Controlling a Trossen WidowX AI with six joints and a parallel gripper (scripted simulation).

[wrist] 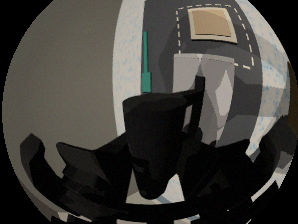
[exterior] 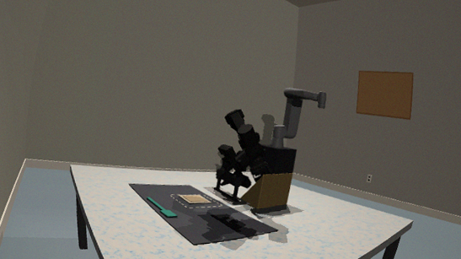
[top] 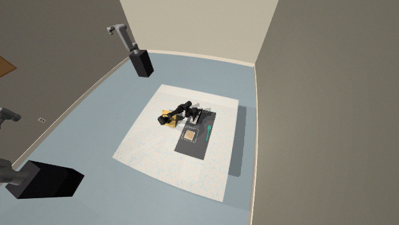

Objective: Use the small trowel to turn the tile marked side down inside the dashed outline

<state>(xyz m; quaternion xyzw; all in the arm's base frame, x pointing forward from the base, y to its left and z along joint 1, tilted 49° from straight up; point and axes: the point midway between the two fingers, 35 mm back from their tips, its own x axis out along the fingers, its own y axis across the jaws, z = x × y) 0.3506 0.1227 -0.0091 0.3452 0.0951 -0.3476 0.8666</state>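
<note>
Meanwhile, the gripper [top: 197,117] [exterior: 228,189] [wrist: 153,129] is clamped on the grey-bladed trowel [top: 194,119] [wrist: 186,70]; the tan square tile [top: 189,135] [exterior: 195,199] [wrist: 212,24] lies inside the dashed outline [top: 197,135] [exterior: 186,207] [wrist: 178,31] on the dark mat [top: 193,151] [exterior: 195,233] [wrist: 162,25].

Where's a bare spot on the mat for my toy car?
Try the mat past the tile, away from the arm, or the strip between the tile and the green tool. It's crowded by the gripper and trowel.
</note>
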